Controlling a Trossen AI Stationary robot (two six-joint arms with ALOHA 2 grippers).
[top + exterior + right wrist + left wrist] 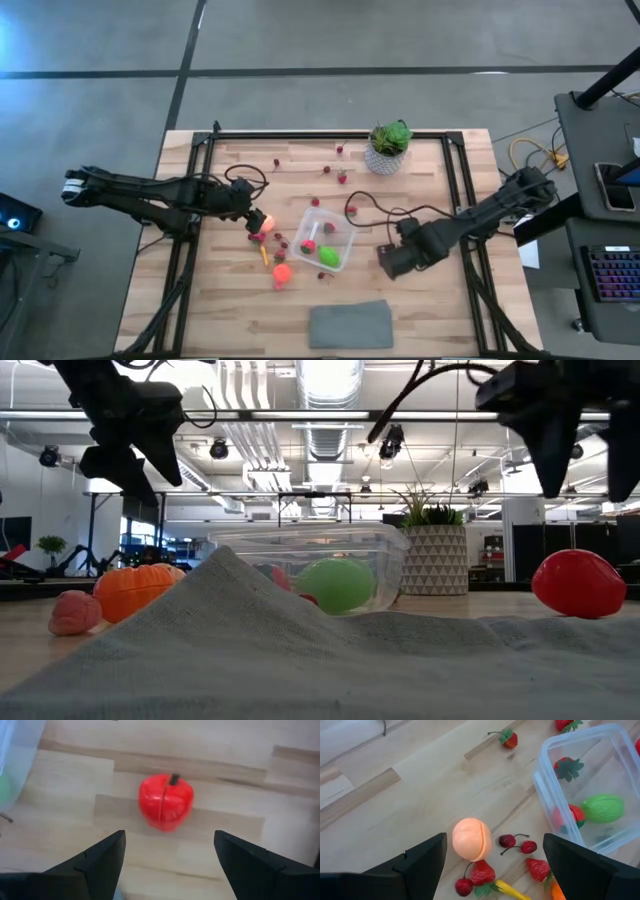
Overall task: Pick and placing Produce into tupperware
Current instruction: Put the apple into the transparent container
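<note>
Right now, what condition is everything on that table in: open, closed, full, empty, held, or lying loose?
Left gripper: open, above the peach.
Right gripper: open, over the red apple.
Peach: loose on the wood, not held.
Red apple: loose on the table, not held.
Tupperware: no lid, partly filled.
Green fruit: inside the tupperware.
Grey cloth: lying rumpled.
Potted plant: upright.

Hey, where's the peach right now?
In the high view the peach lies on the table left of the tupperware, under the open left end effector, with cherries and strawberries beside it.
</note>
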